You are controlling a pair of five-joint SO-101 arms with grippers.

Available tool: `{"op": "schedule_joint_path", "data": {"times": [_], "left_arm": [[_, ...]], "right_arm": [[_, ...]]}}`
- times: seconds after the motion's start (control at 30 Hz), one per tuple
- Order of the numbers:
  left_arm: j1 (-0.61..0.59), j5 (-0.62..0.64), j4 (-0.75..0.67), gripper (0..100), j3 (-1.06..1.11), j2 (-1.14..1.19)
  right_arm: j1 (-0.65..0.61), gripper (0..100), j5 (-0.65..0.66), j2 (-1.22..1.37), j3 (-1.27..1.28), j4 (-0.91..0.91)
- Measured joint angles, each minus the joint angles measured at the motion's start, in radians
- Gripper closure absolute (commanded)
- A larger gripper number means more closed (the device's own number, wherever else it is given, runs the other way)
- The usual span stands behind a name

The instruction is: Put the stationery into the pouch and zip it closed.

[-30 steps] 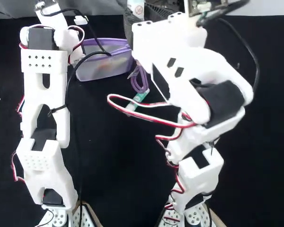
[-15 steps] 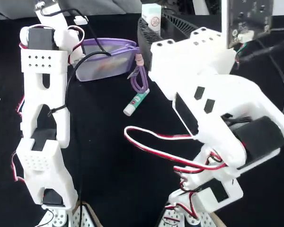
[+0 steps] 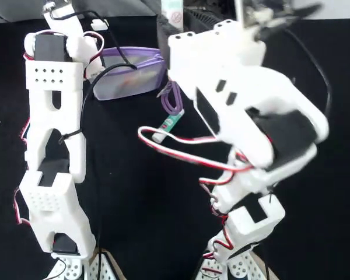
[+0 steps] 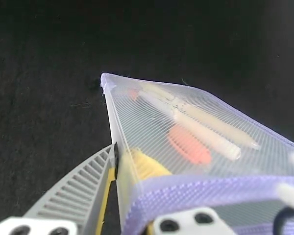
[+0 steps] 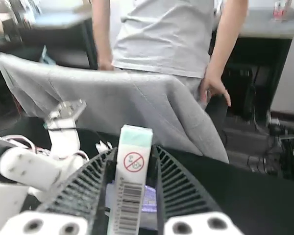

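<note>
A translucent pouch (image 3: 131,79) with a purple zipper edge lies at the back of the black table. My left gripper (image 3: 94,69) is shut on its left end. In the left wrist view the pouch (image 4: 186,137) holds pens, an orange piece and a yellow piece, clamped by my left gripper (image 4: 120,164). My right gripper (image 5: 132,152), raised above the table, is shut on a small white box (image 5: 130,186) with a green top; the box (image 3: 171,8) sits at the top edge of the high view. A green-and-white stick (image 3: 167,126) lies on the table below the pouch's purple strap (image 3: 172,99).
The right arm's white body (image 3: 245,116) looms over the table's middle and right, with red and white wires (image 3: 175,146) hanging near the stick. A grey-draped chair (image 5: 112,107) and a person stand beyond the table's far edge.
The right arm swung right with the box half a second ago and has swung back left, near where it was. The left arm and pouch have not moved.
</note>
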Motion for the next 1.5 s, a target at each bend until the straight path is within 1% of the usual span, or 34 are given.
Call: {"op": "schedule_joint_path", "data": {"times": [0.3, 0.7, 1.0, 1.17, 1.27, 1.33, 1.4, 1.5], "left_arm": [[0.000, 0.000, 0.000, 97, 0.009, -0.006], [0.000, 0.000, 0.000, 97, 0.009, -0.006], [-0.009, 0.000, 0.000, 97, 0.009, -0.006], [-0.023, 0.000, 0.000, 97, 0.009, -0.006], [-0.023, 0.000, 0.000, 97, 0.009, -0.006], [-0.023, 0.000, 0.000, 97, 0.009, -0.006], [-0.023, 0.000, 0.000, 97, 0.009, -0.006], [-0.025, 0.000, 0.000, 97, 0.009, -0.006]], "right_arm": [[0.005, 98.7, 0.000, -0.023, -0.008, 0.000], [0.005, 98.7, 0.000, -0.445, 0.311, 0.000], [0.006, 98.7, 0.002, -0.465, 0.512, -0.051], [0.006, 98.7, 0.002, -0.585, 0.559, -0.054], [0.006, 98.7, 0.002, -0.689, 0.643, -0.098], [0.003, 98.7, 0.002, -0.747, 0.733, -0.160], [0.003, 98.7, 0.002, -0.812, 0.868, -0.250], [0.005, 98.7, 0.002, -0.910, 1.131, -0.448]]}}
